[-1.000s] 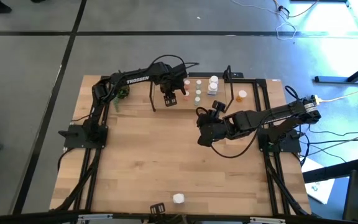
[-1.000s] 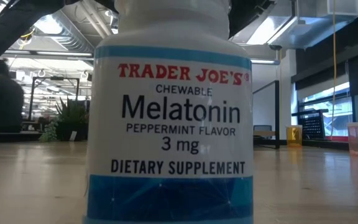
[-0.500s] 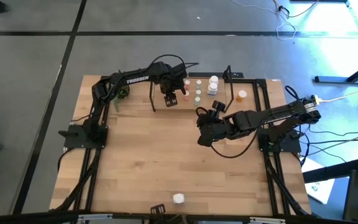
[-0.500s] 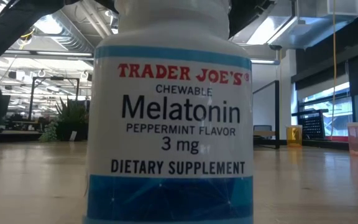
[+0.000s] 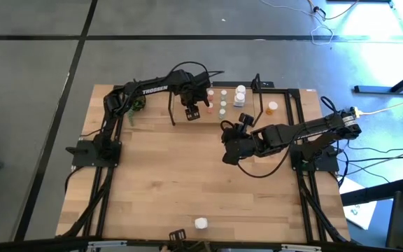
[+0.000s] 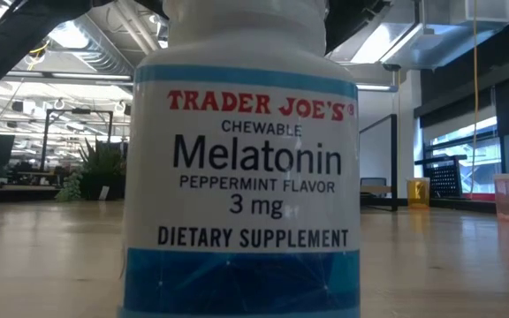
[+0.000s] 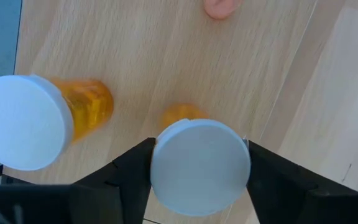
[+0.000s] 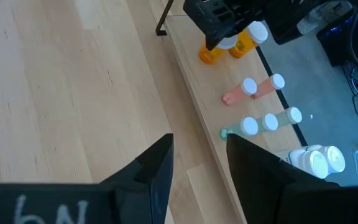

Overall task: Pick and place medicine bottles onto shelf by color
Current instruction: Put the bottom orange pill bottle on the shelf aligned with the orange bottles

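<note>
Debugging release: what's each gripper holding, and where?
Left gripper straddles an orange cylindrical bottle at its white cap; grip cannot be told. Right gripper holds nothing.

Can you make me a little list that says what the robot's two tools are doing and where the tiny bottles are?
left tool: over the shelf, fingers on both sides of an orange bottle
right tool: open, empty, above the table
shelf bottles: orange, pink, pale green, white
stray bottle: white one at the table's near edge

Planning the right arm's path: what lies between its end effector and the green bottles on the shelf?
Bare wood: the right wrist view shows only tabletop and shelf between the right end effector and the green bottles.
</note>
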You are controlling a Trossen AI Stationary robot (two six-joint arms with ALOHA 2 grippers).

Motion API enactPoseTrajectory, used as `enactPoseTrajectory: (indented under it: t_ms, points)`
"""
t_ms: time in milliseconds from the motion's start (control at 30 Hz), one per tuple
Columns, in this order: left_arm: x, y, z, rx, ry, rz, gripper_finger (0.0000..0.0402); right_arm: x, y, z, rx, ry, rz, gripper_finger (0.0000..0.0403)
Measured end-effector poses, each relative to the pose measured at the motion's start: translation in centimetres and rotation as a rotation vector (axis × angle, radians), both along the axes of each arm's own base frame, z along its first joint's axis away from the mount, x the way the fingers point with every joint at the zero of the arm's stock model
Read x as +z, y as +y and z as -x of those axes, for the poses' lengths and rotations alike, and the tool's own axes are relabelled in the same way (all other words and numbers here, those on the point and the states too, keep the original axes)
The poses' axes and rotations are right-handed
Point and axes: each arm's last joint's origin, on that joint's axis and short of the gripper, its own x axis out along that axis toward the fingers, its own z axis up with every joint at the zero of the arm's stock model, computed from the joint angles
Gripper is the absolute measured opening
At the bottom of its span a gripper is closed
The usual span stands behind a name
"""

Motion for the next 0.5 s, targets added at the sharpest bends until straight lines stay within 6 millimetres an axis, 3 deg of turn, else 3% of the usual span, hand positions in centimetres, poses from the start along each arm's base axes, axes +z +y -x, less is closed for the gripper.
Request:
enactPoseTrajectory:
  t_ms: [500]
  points:
    - [0.35, 0.08, 0.13, -0.021, 0.021, -0.061, 0.0277, -0.01, 0.00, 0.00, 0.000, 0.000, 0.000, 0.0152]
